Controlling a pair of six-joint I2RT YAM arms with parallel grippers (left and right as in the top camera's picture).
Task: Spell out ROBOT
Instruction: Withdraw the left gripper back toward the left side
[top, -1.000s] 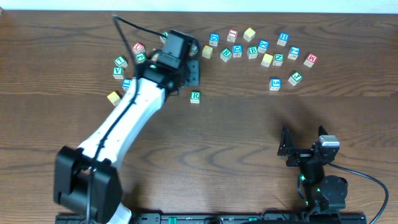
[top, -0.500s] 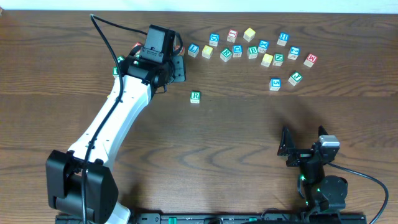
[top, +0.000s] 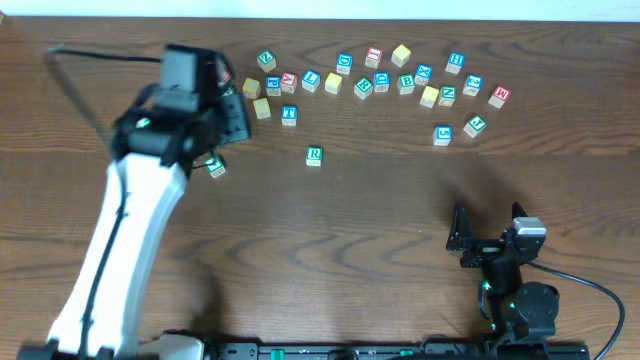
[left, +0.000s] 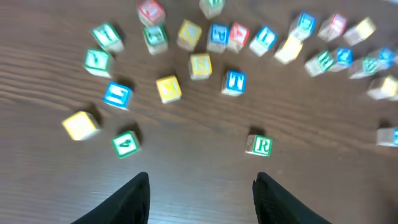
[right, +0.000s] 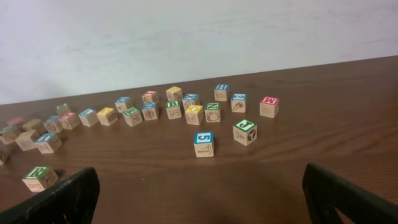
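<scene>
The green R cube (top: 314, 155) lies alone on the wood, in front of the cube row; the left wrist view has this R cube (left: 259, 145) just ahead of the right fingertip. A blue T cube (top: 289, 114) (left: 234, 82) sits up and left of it, with a yellow-faced cube (top: 262, 108) (left: 200, 65) beside it. The green B cube (top: 406, 83) is in the row at the back. My left gripper (top: 238, 118) (left: 202, 186) hovers left of the T, open and empty. My right gripper (top: 488, 225) (right: 199, 193) rests open at the front right.
Several other letter cubes form a loose row along the back (top: 455, 63). A 5 cube (top: 442, 134) (right: 203, 144) and a J cube (top: 475, 125) (right: 245, 132) sit nearer the right arm. More cubes cluster by the left arm, including a green 4 cube (top: 215, 167) (left: 124, 143).
My left arm has swung left, away from over the cube row. The blue T cube and cubes near it, hidden under the arm before, now show. The right arm has not moved.
</scene>
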